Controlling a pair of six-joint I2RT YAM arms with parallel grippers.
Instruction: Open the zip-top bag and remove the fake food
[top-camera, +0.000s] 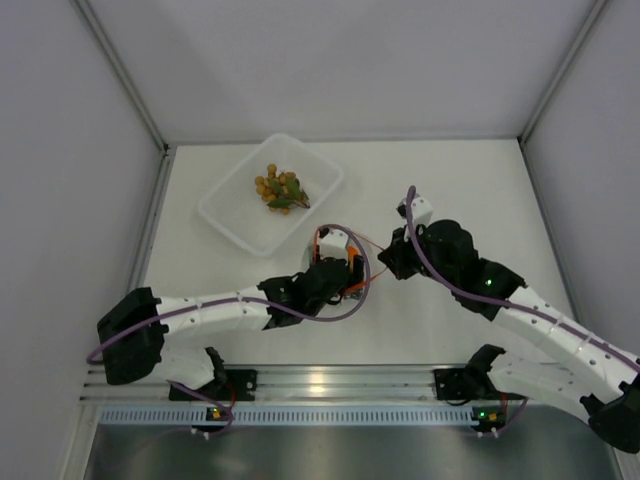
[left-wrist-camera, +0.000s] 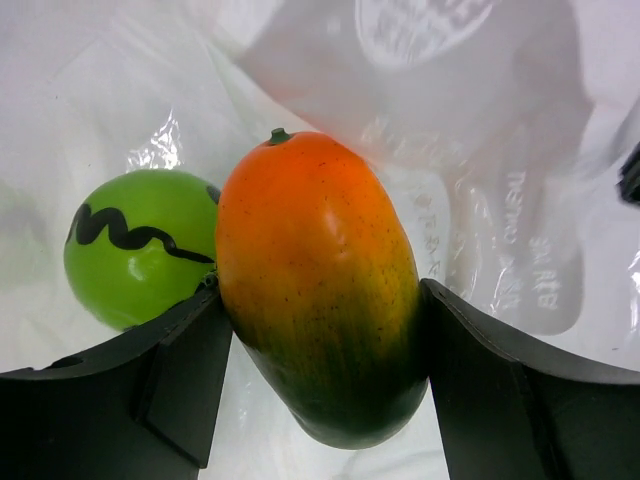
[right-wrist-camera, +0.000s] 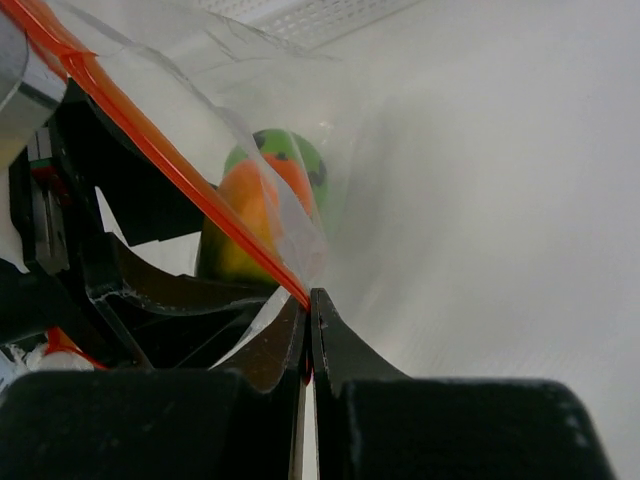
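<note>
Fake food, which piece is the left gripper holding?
The mango, clamped in the left gripper inside the bag. The green ball sits loose beside it; the berry cluster lies in the tray.

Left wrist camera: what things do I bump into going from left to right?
Green ball → mango → black finger, with the clear bag behind them all.

Mango (left-wrist-camera: 320, 290) ran orange at the top through yellow to dark green, finely dark-speckled. Ball (left-wrist-camera: 135, 245) was bright green with a black squiggle. Zip-top bag (left-wrist-camera: 500, 200) was clear with faint white print; its strip (right-wrist-camera: 180, 170) was red-orange. My left fingers (left-wrist-camera: 130, 400) were black.
</note>
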